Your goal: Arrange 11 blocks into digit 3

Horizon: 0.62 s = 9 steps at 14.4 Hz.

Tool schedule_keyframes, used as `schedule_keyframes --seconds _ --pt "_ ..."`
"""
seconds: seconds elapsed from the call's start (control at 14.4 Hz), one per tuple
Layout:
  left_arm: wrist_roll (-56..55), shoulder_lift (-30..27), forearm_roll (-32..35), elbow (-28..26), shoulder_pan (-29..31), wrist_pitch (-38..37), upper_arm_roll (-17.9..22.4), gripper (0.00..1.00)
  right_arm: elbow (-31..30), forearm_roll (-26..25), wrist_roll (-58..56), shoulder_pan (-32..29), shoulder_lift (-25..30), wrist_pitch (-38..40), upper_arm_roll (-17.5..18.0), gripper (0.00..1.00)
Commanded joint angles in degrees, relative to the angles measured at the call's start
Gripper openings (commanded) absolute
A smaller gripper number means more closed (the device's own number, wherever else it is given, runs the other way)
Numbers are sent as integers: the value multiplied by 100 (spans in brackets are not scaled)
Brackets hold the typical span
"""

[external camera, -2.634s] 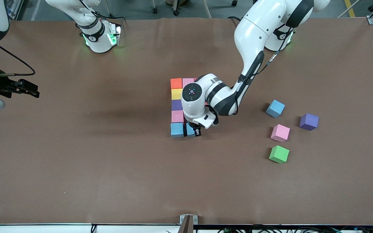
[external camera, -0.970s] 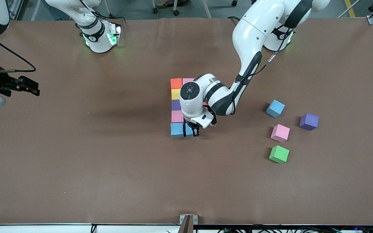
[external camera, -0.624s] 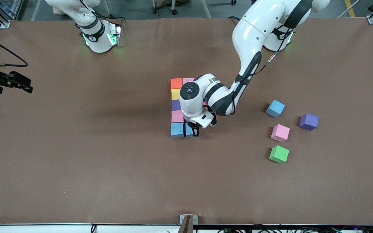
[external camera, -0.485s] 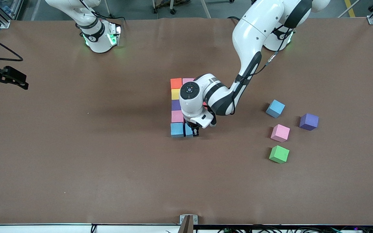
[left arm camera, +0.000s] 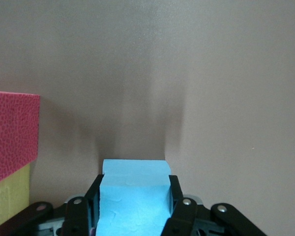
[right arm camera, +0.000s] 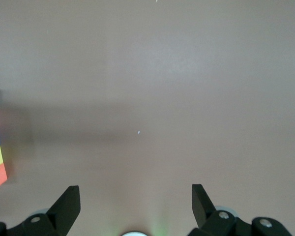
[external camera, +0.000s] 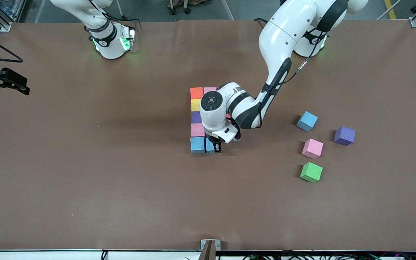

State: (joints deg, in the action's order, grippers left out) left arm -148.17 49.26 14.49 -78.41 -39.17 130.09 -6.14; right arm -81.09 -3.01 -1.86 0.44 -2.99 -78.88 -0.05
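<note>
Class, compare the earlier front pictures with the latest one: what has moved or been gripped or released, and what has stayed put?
The right tool has drifted up and toward its own end of the table, still open and empty. The left tool stays clamped on the light blue block, low beside the block column. The four loose cubes have not moved.

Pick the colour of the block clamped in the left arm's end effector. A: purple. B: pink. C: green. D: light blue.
D: the left wrist view shows the left end effector shut on a light blue block, set down beside the other light blue block at the end of the column nearest the front camera.
</note>
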Motion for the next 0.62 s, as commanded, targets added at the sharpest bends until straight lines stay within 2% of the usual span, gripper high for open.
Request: schedule_keyframes --seconds 0.0,0.14,0.28,0.55 --pt "-45 31 115 36 -56 42 42 27 102 -7 46 44 -9 189 -3 100" --pt "-45 39 115 36 -56 42 42 29 110 11 46 53 9 180 14 100" --pt "-45 39 106 36 -56 42 42 31 102 291 54 61 140 381 6 100" --pt "-28 39 106 36 -56 42 34 34 58 301 19 9 228 452 -38 100"
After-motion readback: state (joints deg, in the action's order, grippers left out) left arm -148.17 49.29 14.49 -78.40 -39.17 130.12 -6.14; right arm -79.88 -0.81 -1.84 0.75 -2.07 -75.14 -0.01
